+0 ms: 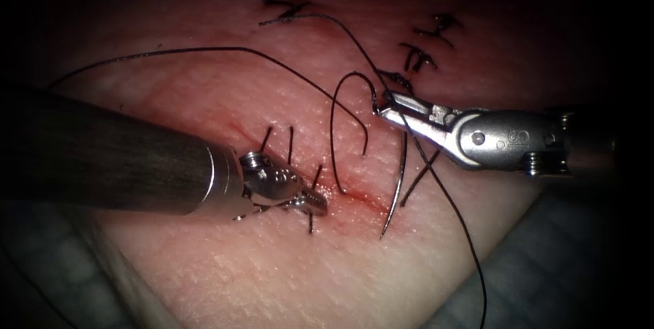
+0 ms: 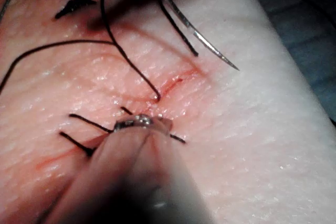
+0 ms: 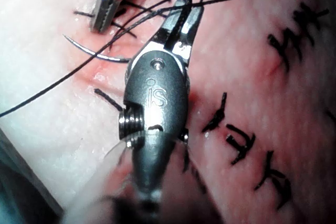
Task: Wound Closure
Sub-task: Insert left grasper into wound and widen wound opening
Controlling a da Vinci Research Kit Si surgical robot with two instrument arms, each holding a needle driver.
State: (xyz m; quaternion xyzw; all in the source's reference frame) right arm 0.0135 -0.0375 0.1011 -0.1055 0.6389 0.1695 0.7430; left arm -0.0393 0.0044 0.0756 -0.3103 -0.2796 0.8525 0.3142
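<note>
A curved needle (image 1: 397, 186) hangs point-down over the right end of the cut (image 1: 354, 196) in the tissue (image 1: 272, 274), toward the tissue's lower right edge. Its tip is free, not in the tissue. The right tool (image 1: 383, 112) has its jaws closed on the needle's upper end, near where the thread (image 1: 204, 50) joins. From there the thread rises in a small loop, enters the tissue at the cut, and a long strand sweeps away toward the tissue's left edge; another strand trails down past its lower right edge.

The left tool (image 1: 310, 201) rests low on the cut, among finished stitches (image 1: 289, 142). It appears to hold nothing, and I cannot tell whether its jaws are open or closed. Red fluid (image 1: 364, 199) marks the cut between the tools.

Risks, as I judge them: the loose loop could snag on the needle or right jaws and tangle, and a grip so near the needle's end may let it swivel.
</note>
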